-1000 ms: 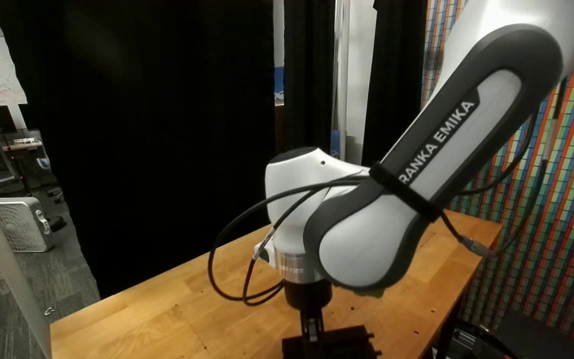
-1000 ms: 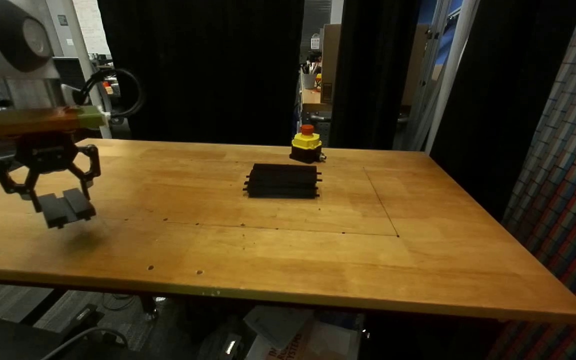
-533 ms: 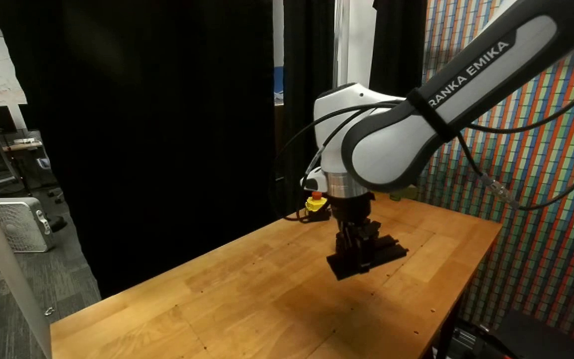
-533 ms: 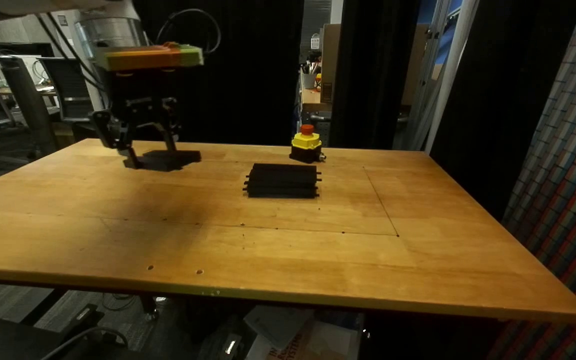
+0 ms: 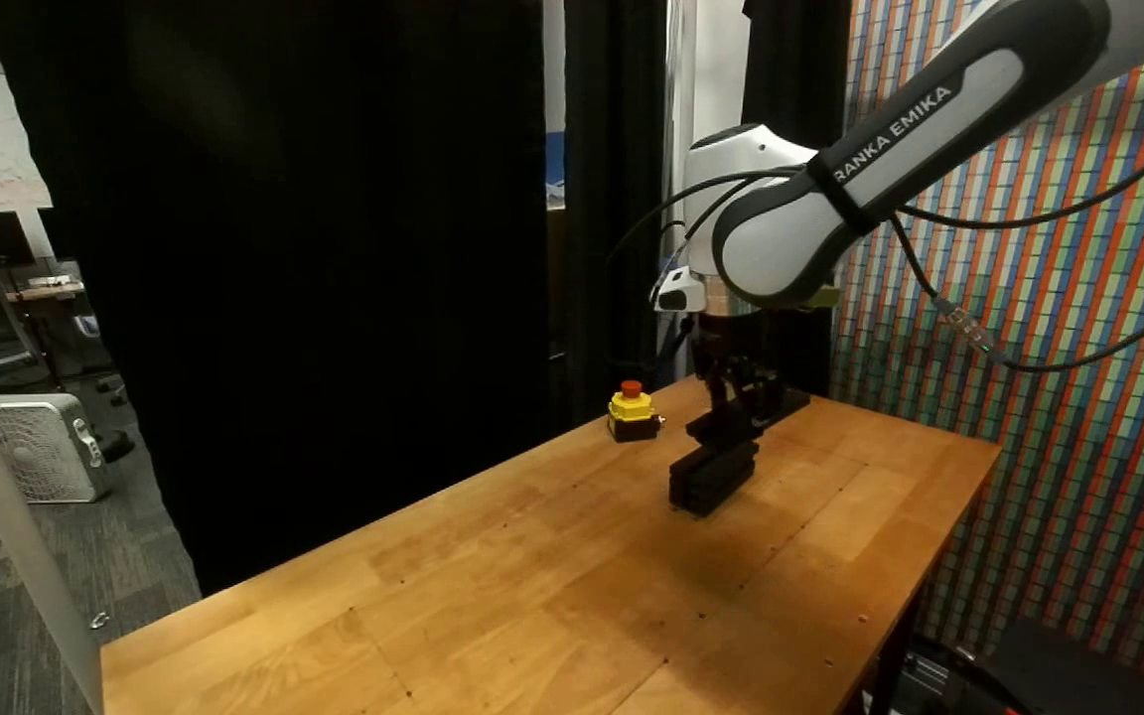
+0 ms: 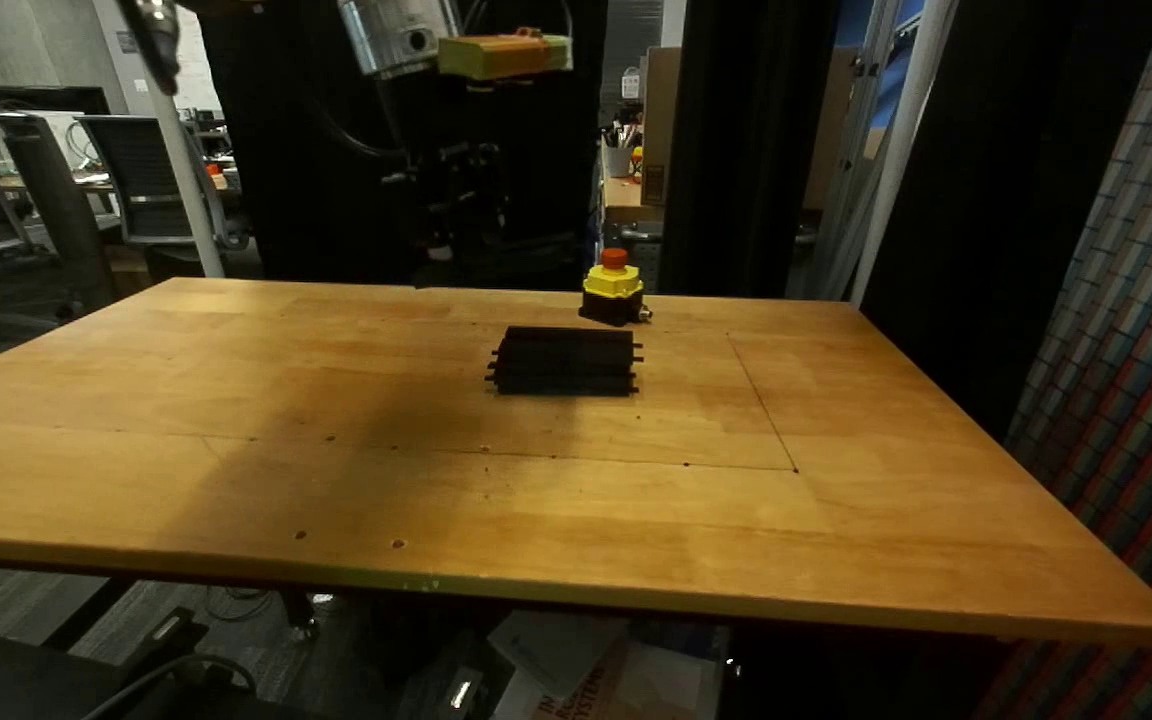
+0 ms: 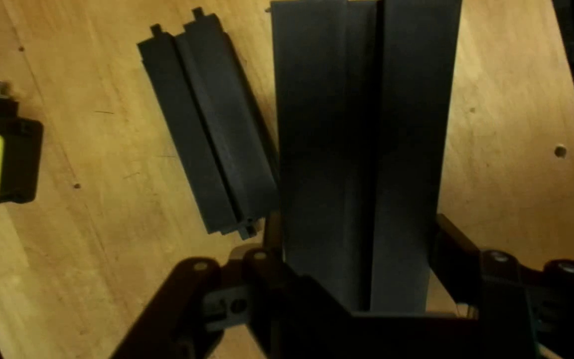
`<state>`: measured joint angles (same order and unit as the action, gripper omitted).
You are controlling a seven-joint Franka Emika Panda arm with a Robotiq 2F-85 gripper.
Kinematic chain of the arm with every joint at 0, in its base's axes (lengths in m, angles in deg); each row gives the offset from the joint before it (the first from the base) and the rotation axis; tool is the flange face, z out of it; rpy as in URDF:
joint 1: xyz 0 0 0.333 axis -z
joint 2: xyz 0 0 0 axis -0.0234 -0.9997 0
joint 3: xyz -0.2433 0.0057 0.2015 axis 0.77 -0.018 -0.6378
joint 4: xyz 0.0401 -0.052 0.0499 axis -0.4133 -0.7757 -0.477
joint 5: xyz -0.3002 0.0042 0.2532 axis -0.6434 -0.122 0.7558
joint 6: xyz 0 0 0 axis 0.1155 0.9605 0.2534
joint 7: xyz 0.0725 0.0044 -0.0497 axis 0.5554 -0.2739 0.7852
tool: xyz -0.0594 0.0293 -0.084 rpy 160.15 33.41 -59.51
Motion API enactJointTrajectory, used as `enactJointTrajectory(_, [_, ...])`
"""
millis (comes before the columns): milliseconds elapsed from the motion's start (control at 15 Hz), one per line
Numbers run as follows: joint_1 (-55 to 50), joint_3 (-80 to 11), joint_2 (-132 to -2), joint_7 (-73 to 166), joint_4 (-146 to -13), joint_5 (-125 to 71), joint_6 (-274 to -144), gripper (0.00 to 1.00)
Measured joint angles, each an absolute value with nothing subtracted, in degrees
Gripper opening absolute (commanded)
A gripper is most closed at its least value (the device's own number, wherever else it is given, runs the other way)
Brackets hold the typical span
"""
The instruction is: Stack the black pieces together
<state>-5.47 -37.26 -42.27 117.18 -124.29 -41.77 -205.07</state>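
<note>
My gripper [image 7: 360, 239] is shut on a black piece [image 7: 324, 124], a flat matte bar with a lengthwise groove, one finger at each long side. It fills the middle of the wrist view. On the table lies a block of other black pieces [image 6: 564, 362], side by side or layered, with small pegs at their ends. In the wrist view this block [image 7: 212, 124] shows left of the held piece, turned at an angle to it and partly covered by it. An exterior view has the held piece [image 5: 721, 425] raised off the table, above and behind the block [image 5: 714, 480].
A yellow emergency-stop box [image 6: 614, 288] with a red button stands on the wooden table [image 6: 636, 540] behind the block. Black curtains [image 6: 426, 120] hang behind the table's far edge. The gripper is hard to make out against them.
The arm has carried the held black piece across the table, rightwards and upwards in an exterior view, to near the block. The block and the emergency-stop box have stayed in place.
</note>
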Motion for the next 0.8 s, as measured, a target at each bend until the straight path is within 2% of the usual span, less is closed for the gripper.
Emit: enactJointTrajectory(800, [0.69, -35.65, -58.39, 139.63, -109.78, -38.09, -209.31, 0.46])
